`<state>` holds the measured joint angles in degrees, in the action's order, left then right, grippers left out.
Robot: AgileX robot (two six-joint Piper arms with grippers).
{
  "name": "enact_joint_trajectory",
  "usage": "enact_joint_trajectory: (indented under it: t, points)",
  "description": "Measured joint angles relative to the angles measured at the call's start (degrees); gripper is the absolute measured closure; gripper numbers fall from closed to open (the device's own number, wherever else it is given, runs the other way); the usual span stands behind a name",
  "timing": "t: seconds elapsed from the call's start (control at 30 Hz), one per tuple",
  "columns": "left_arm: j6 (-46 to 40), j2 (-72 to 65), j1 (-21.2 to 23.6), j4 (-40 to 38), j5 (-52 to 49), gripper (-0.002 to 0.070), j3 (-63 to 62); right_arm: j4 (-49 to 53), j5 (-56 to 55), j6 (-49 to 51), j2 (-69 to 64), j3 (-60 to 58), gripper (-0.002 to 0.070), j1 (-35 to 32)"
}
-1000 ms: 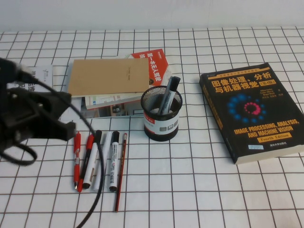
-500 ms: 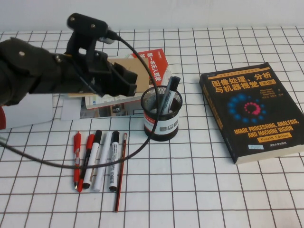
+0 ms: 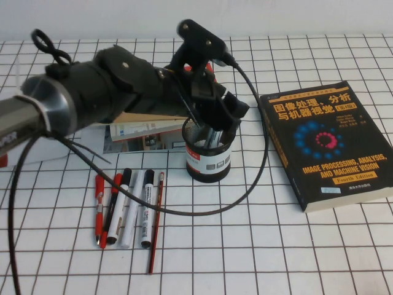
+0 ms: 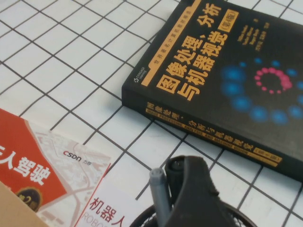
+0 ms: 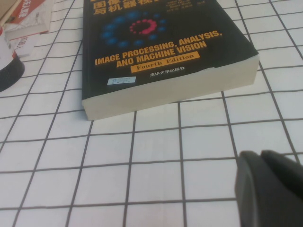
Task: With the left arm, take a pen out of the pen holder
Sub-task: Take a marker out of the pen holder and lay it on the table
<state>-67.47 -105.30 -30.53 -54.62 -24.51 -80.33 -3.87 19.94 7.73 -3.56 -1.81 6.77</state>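
High view showed the left tool (image 3: 224, 114) right over the mouth of the black wire-mesh pen holder with a white label band (image 3: 209, 161), which stood upright about the middle of the white bench ruled with black grid lines (image 3: 276, 246). The black left arm reached in from the left and covered most of a stack of books on the far left side. Whether this tool was released or clenched could not be told from either view of it. In the left wrist view a grey pen (image 4: 159, 189) stood up out of the holder's rim, just beside a dark part of the tool, so the pen was in the holder and not lifted clear of it. To the right of the holder, well apart from it, lay a thick black book with orange lettering and a ring of blue and pink dots (image 3: 325, 144), flat on the bench. Near the left side, a row of loose writing things lay side by side: a red pen (image 3: 99, 206), a white marker with a black cap (image 3: 147, 209) and a thin red pencil (image 3: 156, 224). A red-and-white paperback (image 4: 28, 175) lay just beside the holder on its far left. The right tool (image 5: 270, 187) appeared only in the right wrist view, over the bench on the near side of the black book; its state could not be told.
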Motion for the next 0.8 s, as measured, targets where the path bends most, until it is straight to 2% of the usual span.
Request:
enact_joint_trajectory:
  t: [0.27,0.43,0.8]
  points:
    - [1.2,-3.8,-4.8,-0.8,12.8,0.0260,-0.1,0.0,0.0,0.0,0.0,0.0,0.0692,0.0]
    - [4.7,-4.9,-4.9,-1.0,15.1,0.0277,-0.1,0.0,0.0,0.0,0.0,0.0,0.0693,0.0]
    - [5.4,-5.1,-4.9,-1.3,15.5,0.0312,-0.1,0.0,0.0,0.0,0.0,0.0,0.0692,0.0]
